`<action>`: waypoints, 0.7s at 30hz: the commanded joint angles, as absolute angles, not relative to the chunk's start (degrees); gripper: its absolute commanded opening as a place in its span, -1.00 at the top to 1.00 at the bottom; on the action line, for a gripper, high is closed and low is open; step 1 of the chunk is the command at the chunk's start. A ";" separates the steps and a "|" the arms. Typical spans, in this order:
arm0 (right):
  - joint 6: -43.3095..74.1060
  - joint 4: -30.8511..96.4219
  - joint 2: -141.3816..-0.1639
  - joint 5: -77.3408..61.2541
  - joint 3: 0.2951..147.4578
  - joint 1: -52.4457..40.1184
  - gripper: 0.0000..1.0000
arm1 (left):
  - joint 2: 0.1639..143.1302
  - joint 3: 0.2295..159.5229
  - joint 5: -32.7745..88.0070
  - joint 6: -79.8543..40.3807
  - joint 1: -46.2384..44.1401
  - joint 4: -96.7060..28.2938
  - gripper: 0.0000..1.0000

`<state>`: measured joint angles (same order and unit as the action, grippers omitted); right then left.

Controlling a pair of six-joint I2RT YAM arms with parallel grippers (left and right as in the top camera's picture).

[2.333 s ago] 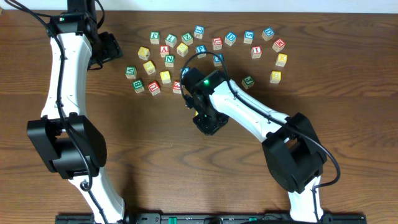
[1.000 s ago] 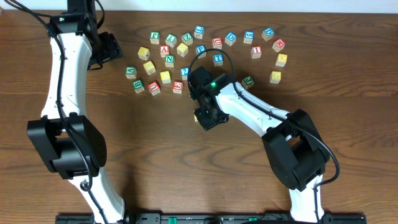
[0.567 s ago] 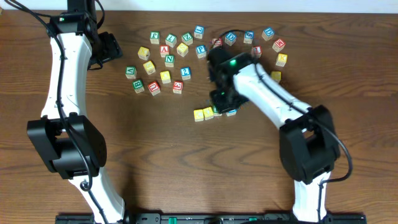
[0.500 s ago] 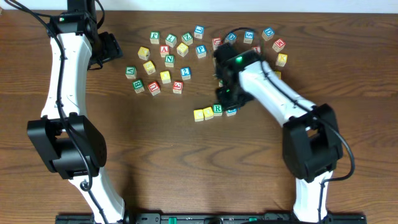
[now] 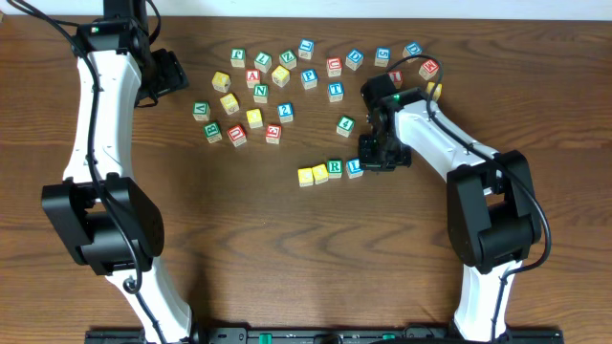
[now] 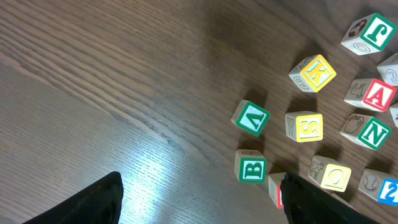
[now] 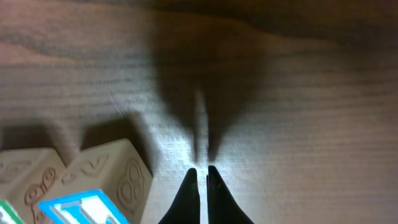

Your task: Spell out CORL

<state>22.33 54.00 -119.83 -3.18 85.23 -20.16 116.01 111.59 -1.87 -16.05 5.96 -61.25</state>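
A short row of letter blocks lies mid-table: two yellow blocks [image 5: 306, 176] [image 5: 320, 173], a green R block [image 5: 335, 168] and a blue L block [image 5: 354, 167]. My right gripper [image 5: 371, 161] is low over the table just right of the blue block, shut and empty. In the right wrist view its fingertips [image 7: 202, 173] are pressed together over bare wood, and the blue-faced block [image 7: 93, 190] sits close at lower left. My left gripper [image 5: 177, 72] is at the far left, open and empty [image 6: 202, 205].
Many loose letter blocks [image 5: 268, 86] lie scattered across the back of the table, one green block [image 5: 345, 124] nearest the row. The left wrist view shows a green B [image 6: 252, 167], a green V [image 6: 252, 117] and a yellow S [image 6: 305, 126] near the left fingers.
The right arm swung from the left side of the row to its right end. The yellow, R and blue L blocks came into view as a row. The left arm has not moved.
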 commanded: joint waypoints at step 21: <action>21.12 48.45 -118.41 -6.00 84.36 -25.30 0.96 | 115.94 113.49 -2.61 -15.09 5.98 -61.43 -0.60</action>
